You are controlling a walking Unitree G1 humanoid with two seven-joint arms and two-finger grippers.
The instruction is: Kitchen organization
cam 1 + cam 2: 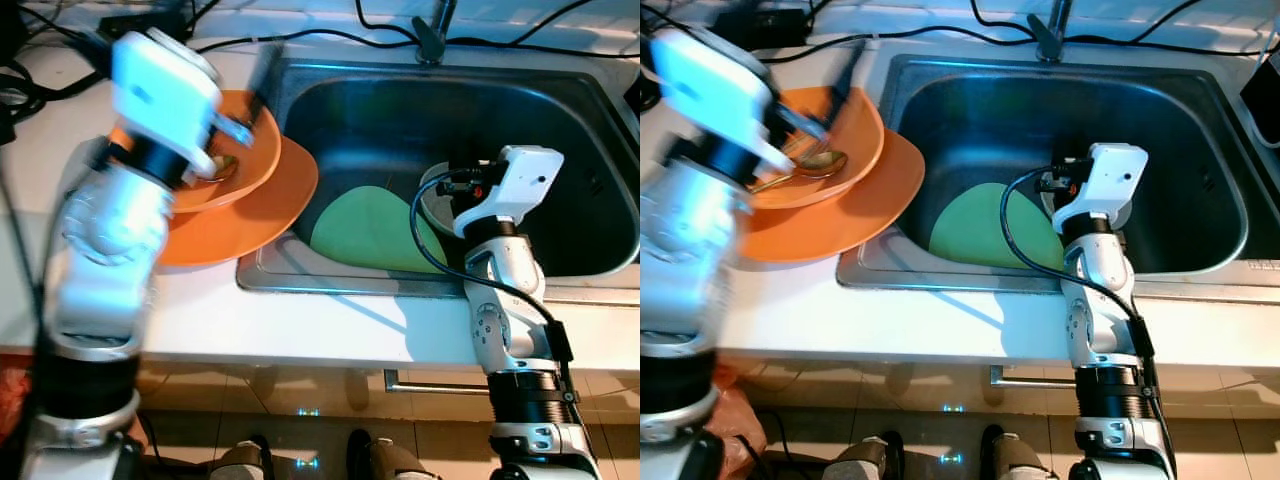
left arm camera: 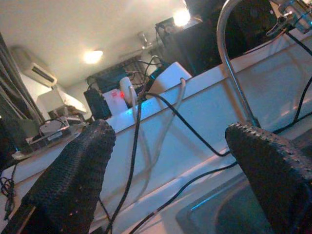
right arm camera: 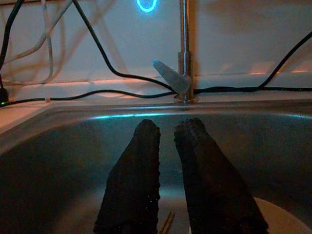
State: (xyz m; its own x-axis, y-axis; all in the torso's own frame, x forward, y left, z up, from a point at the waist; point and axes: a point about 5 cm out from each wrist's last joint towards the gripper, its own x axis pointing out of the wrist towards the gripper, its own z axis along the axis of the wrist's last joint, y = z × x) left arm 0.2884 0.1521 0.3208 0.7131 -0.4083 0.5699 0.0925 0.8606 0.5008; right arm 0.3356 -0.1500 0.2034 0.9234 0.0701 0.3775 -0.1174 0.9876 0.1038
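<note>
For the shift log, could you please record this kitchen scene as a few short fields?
Sink: steel, holds a green plate.
Counter stack: orange bowl on orange plate, which overhangs the sink rim.
Spoon: lying in the bowl.
Left claw: open, above the stack.
Right claw: inside the sink, fingers close together, gripping nothing visible.

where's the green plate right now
The green plate lies inside the sink, toward its front-left, just left of the right pincer.
</note>
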